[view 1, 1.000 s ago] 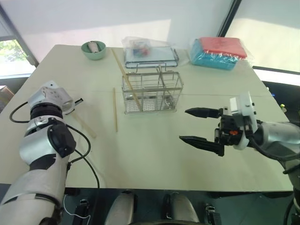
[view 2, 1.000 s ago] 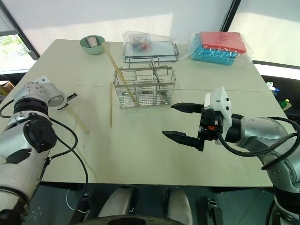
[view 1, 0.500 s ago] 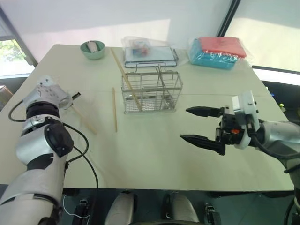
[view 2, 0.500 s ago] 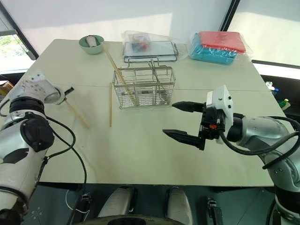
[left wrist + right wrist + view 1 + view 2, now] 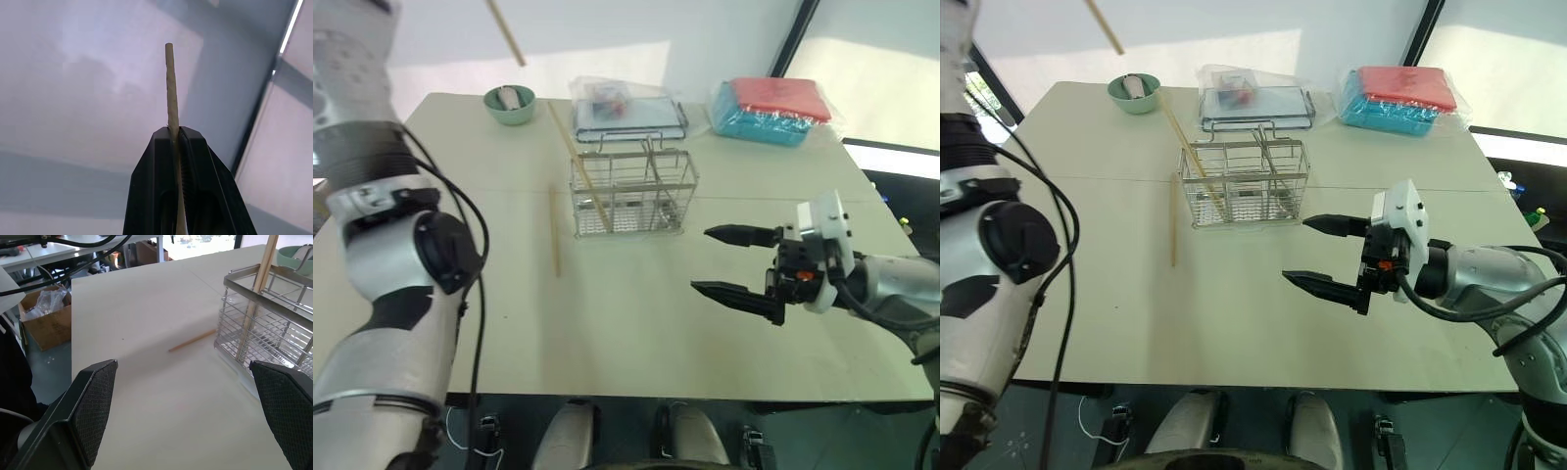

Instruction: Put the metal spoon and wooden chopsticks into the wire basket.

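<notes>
The basket (image 5: 631,193) stands mid-table, one chopstick (image 5: 576,154) leaning inside, another (image 5: 554,231) flat beside its left. My left gripper (image 5: 174,139) pinches a third chopstick (image 5: 170,88) aloft for delivery; my right gripper (image 5: 736,262) waits wide, empty.

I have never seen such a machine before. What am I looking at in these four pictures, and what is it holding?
This is a humanoid robot with two arms, each ending in a two-fingered claw. Two pictures come from cameras in its head, looking down at a table. The other two come from cameras on its wrists, looking along each claw.

On the table stand a wire basket with one chopstick leaning in it, another chopstick lying beside it, a green bowl, a low wire tray and a red and blue packet.

The left claw, raised high, is shut on a third chopstick. The right claw is open and empty.
</notes>
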`<state>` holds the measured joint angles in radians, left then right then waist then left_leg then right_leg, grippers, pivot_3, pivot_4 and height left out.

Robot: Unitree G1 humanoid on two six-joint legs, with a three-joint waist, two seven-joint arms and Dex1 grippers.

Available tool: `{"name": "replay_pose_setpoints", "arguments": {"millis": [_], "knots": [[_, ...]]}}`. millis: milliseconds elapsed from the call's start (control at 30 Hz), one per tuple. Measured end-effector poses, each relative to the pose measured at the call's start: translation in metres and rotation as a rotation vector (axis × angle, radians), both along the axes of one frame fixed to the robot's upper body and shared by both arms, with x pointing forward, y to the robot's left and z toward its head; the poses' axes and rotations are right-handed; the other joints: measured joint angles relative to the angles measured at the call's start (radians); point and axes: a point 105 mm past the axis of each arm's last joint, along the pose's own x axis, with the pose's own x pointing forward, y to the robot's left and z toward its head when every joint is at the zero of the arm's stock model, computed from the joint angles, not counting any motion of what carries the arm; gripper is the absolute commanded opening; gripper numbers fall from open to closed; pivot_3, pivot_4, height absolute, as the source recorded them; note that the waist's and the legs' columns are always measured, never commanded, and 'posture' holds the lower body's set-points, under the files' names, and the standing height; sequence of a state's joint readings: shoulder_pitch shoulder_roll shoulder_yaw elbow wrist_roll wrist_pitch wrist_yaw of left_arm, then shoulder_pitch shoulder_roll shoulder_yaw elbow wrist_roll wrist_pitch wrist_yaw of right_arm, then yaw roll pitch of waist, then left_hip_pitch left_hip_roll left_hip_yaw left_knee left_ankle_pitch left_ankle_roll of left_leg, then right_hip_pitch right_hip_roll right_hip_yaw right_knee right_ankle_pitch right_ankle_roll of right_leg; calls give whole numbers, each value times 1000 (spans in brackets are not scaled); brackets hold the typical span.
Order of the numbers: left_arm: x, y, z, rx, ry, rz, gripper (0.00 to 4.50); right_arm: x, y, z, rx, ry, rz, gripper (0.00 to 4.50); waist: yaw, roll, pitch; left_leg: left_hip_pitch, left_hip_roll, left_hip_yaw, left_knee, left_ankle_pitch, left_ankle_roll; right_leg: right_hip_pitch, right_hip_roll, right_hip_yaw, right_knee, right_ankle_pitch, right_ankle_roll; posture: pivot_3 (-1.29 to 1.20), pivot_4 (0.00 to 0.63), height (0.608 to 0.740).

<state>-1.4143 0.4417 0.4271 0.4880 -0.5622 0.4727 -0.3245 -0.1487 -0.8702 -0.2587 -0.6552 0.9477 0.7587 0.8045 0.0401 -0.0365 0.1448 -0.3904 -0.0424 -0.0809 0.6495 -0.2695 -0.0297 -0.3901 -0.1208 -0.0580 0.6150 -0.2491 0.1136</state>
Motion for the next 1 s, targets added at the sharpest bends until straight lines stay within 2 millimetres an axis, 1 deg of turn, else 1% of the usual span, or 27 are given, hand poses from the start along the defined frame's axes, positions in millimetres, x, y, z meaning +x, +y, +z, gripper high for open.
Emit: {"name": "replay_pose_setpoints", "arguments": {"millis": [33, 67, 100, 133, 233, 300, 333, 467, 500, 567, 633, 667, 700, 800, 833, 867, 900, 1000], "knots": [[1, -11, -4, 33, 2, -24, 29, 0, 0, -1, 1, 1, -4, 4500, -1, 0, 0, 0, 0, 0, 0, 0, 0, 0, 0, 0, 0, 0, 0, 0, 150, 667], [4, -29, -14, 96, 7, -59, 29, -1, 1, -2, 4, 2, -12, 4500, -1, 1, 0, 0, 0, 0, 0, 0, 0, 0, 0, 0, 0, 0, 0, 0, 150, 667], [7, -42, -26, 148, 21, -82, 29, -2, 1, -3, 8, 6, -19, 4500, -2, 2, 0, 0, 0, 0, 0, 0, 0, 0, 1, 0, 0, 0, 0, 0, 150, 667], [9, -50, -35, 189, 30, -91, 29, -3, 1, -3, 9, 5, -26, 4500, -4, 3, 1, 0, 0, 1, 0, 0, 0, -1, 1, 1, 0, 0, 0, 0, 150, 667], [13, -73, -72, 343, 46, -116, 29, -4, -3, -2, 18, -1, -64, 4500, -7, 5, 2, 0, 1, 1, -1, 0, 0, -2, 2, 1, 0, 0, -1, 0, 150, 667], [13, -82, -88, 391, 56, -129, 29, -5, -5, -3, 21, 1, -79, 4500, -5, 5, 2, -1, 2, 1, -1, 0, 1, -2, 2, 1, 0, 0, -1, 0, 150, 667], [14, -84, -92, 404, 61, -129, 29, -5, -5, -3, 22, 0, -83, 4500, -3, 5, 2, -1, 2, 1, -1, 0, 1, -2, 2, 1, 0, 0, -1, 0, 150, 667], [9, -88, -96, 416, 33, -117, 29, -6, -6, -3, 27, -1, -102, 4500, -1, 5, 2, 0, 1, 1, 0, -1, 2, 0, 1, 1, -1, 0, -1, 0, 150, 667], [8, -90, -101, 411, 36, -119, 29, -6, -7, -3, 28, -1, -109, 4500, -1, 6, 1, 0, 1, 1, 0, -1, 3, 0, 1, 1, -1, 0, -1, 0, 150, 667], [13, -90, -122, 402, 90, -119, 29, -5, -7, -2, 30, -5, -116, 4500, 0, 6, 1, 0, 1, 0, 1, -1, 3, 0, 1, 1, -1, 0, -1, 0, 150, 667], [17, -87, -143, 392, 149, -115, 756, -5, -7, -2, 33, -5, -118, 4500, -1, 6, 2, -1, 1, 0, 1, -1, 3, 0, 2, 1, -1, 0, -1, 0, 150, 667], [19, -87, -150, 385, 171, -114, 999, -5, -7, -1, 36, -5, -119, 4500, -1, 6, 2, -1, 1, 0, 1, -1, 3, 0, 2, 1, -1, 0, -1, 0, 150, 667], [19, -87, -154, 383, 187, -116, 1495, -4, -7, -1, 37, -8, -120, 4500, -1, 5, 2, -1, 1, 0, 1, -1, 3, 0, 2, 1, -1, 0, -1, 0, 150, 667], [13, -89, -148, 376, 168, -115, 2929, -3, -7, 3, 39, -22, -120, 4500, -1, 6, 2, -1, 1, 0, 1, -1, 3, 0, 2, 1, -1, 0, -1, 0, 150, 667], [11, -89, -144, 374, 155, -116, 3508, -3, -6, 4, 40, -27, -118, 4500, -1, 6, 2, -1, 1, 0, 1, -1, 3, 0, 2, 1, -1, 0, -1, 0, 150, 667], [8, -90, -141, 372, 147, -116, 3901, -2, -6, 5, 41, -30, -118, 4500, -1, 6, 2, -1, 1, 0, 1, -1, 3, 0, 2, 1, -1, 0, -1, 0, 150, 667], [6, -89, -138, 372, 143, -111, 4477, -1, -7, 6, 43, -35, -119, 4500, -1, 6, 2, -1, 1, 0, 1, -1, 3, 0, 2, 1, -1, 0, -1, 0, 150, 667], [3, -86, -133, 361, 146, -109, 4477, 2, -7, 6, 47, -31, -118, 4500, -1, 6, 2, 0, 1, 0, 1, -1, 3, 0, 2, 1, -1, 0, -1, 0, 150, 667]]}}
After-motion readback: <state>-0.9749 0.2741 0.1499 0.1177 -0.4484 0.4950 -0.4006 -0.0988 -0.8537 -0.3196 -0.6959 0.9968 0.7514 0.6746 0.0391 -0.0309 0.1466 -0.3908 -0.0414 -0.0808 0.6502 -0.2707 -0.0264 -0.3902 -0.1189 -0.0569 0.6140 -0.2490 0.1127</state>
